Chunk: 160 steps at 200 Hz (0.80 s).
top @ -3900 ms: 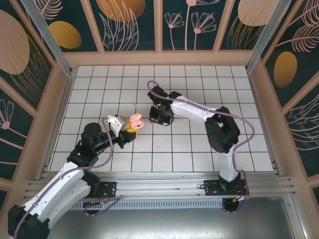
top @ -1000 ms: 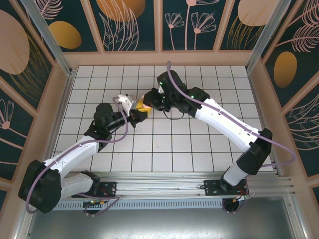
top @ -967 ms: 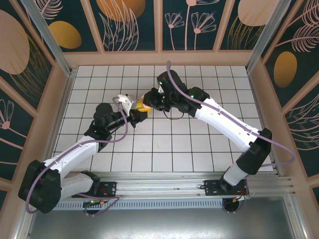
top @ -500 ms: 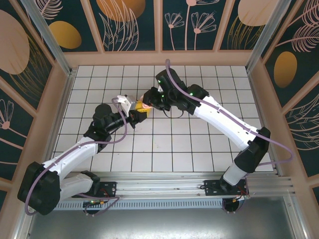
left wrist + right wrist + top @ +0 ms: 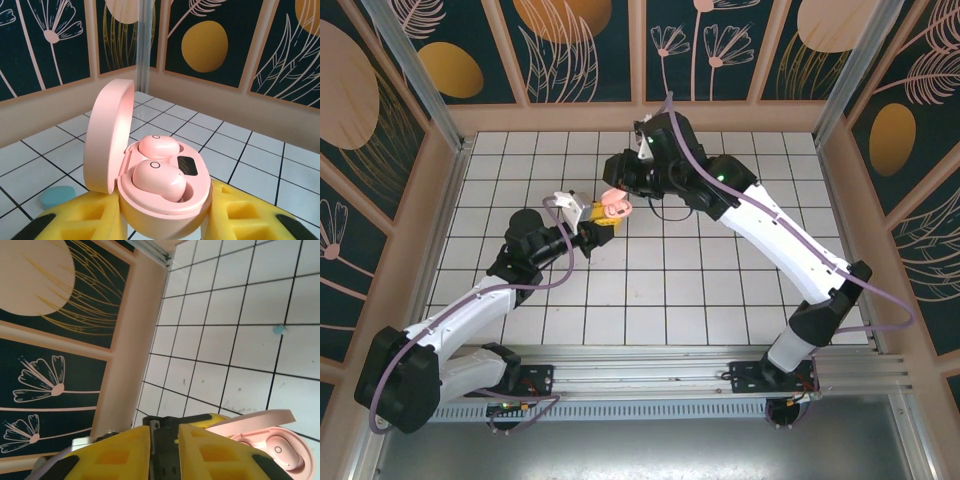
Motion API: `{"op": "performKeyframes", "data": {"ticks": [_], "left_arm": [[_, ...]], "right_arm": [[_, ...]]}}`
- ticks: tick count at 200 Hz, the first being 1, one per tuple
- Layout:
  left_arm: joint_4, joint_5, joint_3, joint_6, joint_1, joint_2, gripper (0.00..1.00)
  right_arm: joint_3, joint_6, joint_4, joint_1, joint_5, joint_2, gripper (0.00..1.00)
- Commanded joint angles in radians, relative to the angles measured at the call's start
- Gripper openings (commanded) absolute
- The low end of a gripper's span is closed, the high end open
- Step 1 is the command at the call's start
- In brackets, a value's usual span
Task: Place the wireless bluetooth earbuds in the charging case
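The tiled table (image 5: 720,290) was the base surface, and the work took place above its left-centre tiles. There the left gripper (image 5: 603,222) was clamped on the lower shell of the pink charging case (image 5: 165,210). One yellow finger sat on each flank and held the case upright, with its lid (image 5: 106,135) hinged open to the left. The right gripper (image 5: 164,429) hovered just beside the case on its far side. Its fingers were drawn close, with only a narrow gap and no bud between them. Both pink earbuds lay in the case's wells, one far (image 5: 159,146) and one near (image 5: 160,181). A small teal object (image 5: 57,196) lay on the table, apart from the case. The buds were judged light, rigid, glossy and rounded, so apt to slip. They were best pinched across the broad flanks with the fingertips only, while the case was best held by the shell and never by the lid. The frame edge cut off the case's underside and the finger contact patches. Whether the near bud was fully seated could not be told, and a dark part in the right gripper's gap could not be identified.
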<state>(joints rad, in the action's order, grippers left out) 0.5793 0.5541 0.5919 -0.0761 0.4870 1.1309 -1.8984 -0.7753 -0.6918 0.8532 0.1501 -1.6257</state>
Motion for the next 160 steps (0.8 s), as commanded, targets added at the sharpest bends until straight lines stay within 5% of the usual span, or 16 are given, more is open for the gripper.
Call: {"op": "performKeyframes", "data": {"ticks": [1, 53, 93, 160], "left_arm": [[-0.004, 0.062, 0.027, 0.042, -0.001, -0.014, 0.09], [-0.010, 0.149, 0.054, 0.043, -0.001, -0.016, 0.09], [-0.018, 0.182, 0.077, 0.039, -0.001, -0.009, 0.09], [0.012, 0.189, 0.149, 0.025, -0.001, 0.046, 0.09]], "right_arm": [[-0.039, 0.067, 0.034, -0.029, 0.019, 0.035, 0.24], [0.035, 0.123, 0.043, -0.233, 0.221, 0.052, 0.25], [0.016, 0.201, -0.017, -0.229, 0.305, -0.014, 0.21], [0.172, 0.266, -0.070, -0.216, 0.240, 0.064, 0.20]]}}
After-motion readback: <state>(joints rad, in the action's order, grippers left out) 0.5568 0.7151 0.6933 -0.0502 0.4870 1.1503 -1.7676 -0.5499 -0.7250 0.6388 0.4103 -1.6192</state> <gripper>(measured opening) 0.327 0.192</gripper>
